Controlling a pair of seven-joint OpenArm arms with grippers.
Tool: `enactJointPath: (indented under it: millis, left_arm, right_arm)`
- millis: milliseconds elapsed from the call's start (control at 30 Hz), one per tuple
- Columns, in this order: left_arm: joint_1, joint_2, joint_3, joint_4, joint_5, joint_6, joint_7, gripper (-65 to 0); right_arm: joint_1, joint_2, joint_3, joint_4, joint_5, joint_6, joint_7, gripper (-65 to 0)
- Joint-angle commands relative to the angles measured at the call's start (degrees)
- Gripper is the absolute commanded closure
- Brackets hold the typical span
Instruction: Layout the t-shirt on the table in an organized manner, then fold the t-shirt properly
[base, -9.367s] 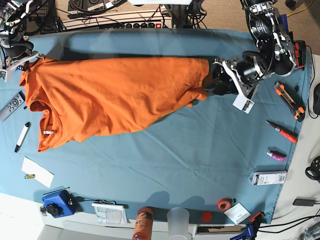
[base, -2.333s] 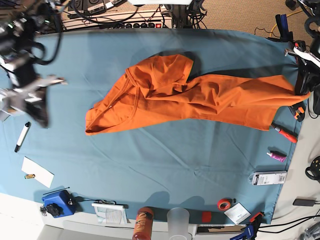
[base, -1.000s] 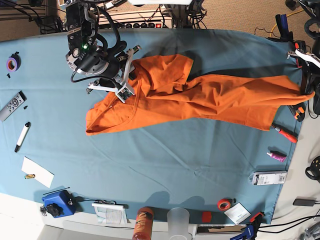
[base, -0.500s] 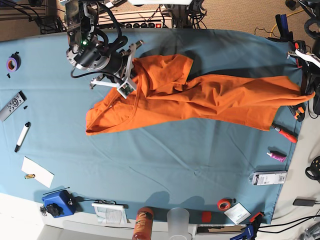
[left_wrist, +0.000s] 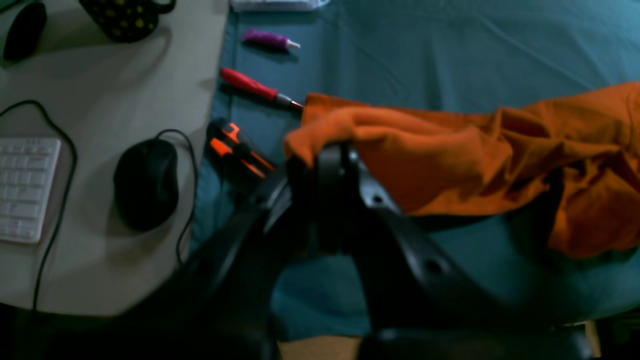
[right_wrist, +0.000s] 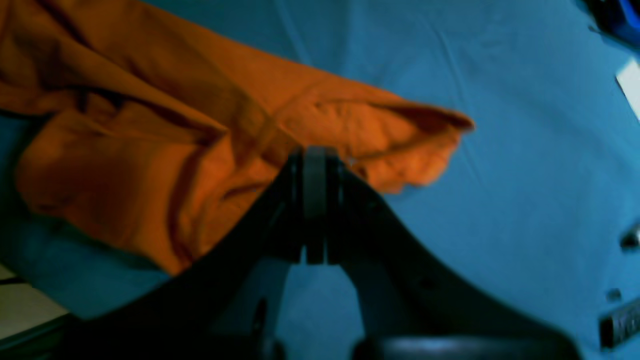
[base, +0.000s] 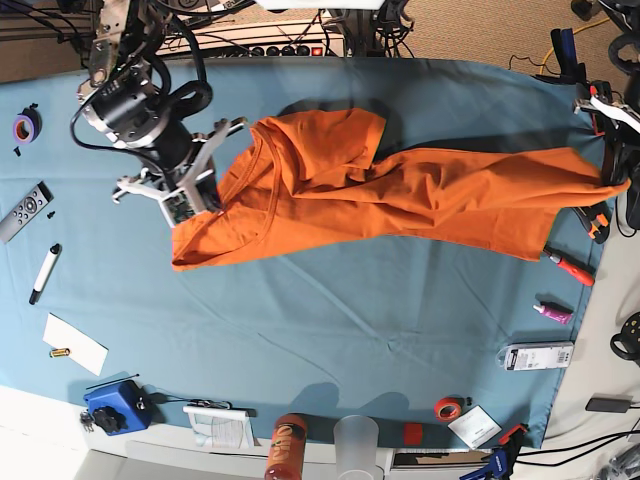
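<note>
At the bench's (base: 330, 330) near edge, about 6 o'clock, stand a clear cup (base: 356, 440) and an orange-capped bottle (base: 287, 443); whether either holds anything cannot be told. Bare teal cloth spreads wide between them and the shirt (base: 400, 195), which stretches from 9 to 3 o'clock across the far half. The right hand (base: 205, 200) is closed and empty near its collar end. The left hand (left_wrist: 327, 155), closed, grips the hem corner at the bench's 3 o'clock edge. No writing is legible.

Bright even base view, dim blurry wrist views
</note>
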Motion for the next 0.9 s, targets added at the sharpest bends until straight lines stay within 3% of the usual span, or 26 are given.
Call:
enactJointPath:
  millis: [0,133,167,367,467,600,767,867]
  left_arm:
    - [0.04,-0.76,-0.37,0.74,-0.81,0.13,-1.88,0.0]
    - [0.09,-0.72,-0.37,0.74,-0.81,0.13,-1.88,0.0]
    - [0.07,-0.55,-0.37,0.74,-0.81,0.13,-1.90,0.0]
    - [0.02,2.19,-0.37,0.74,-0.85,0.15,-2.62,0.0]
    - [0.04,2.99,-0.37,0.74,-0.87,0.15,-2.58,0.0]
    - [0.07,3.34,-0.37,0.74,-0.85,0.15,-2.51,0.0]
    - [0.04,3.34,-0.37,0.74,-0.85,0.15,-2.84,0.0]
    - [0.07,3.34,-0.37,0.74,-0.83,0.13,-2.95,0.0]
  right_arm:
    - [-0.07,0.35,0.87,0.98,-0.24,0.59,0.66,-0.8]
    - [-4.46,1.11,1.38,0.98,-2.75,1.09,2.23,-23.8]
    - [-5.99,1.53,1.38,0.98,-2.75,1.01,3.26,-26.8]
    - [-7.61,2.25,1.38,0.98,-2.40,-2.67,0.76,-27.5]
    - [-7.63,2.25,1.38,0.98,-2.43,0.90,2.58,-27.5]
    - [-6.40,2.25,1.38,0.13,-1.46,2.89,2.67,-27.5]
    - [-2.89,2.23,1.38,-11.41,8.52,8.41,0.94,-27.5]
    - [-1.36,2.23,1.38,-14.69,11.23,9.42,-2.29,-27.5]
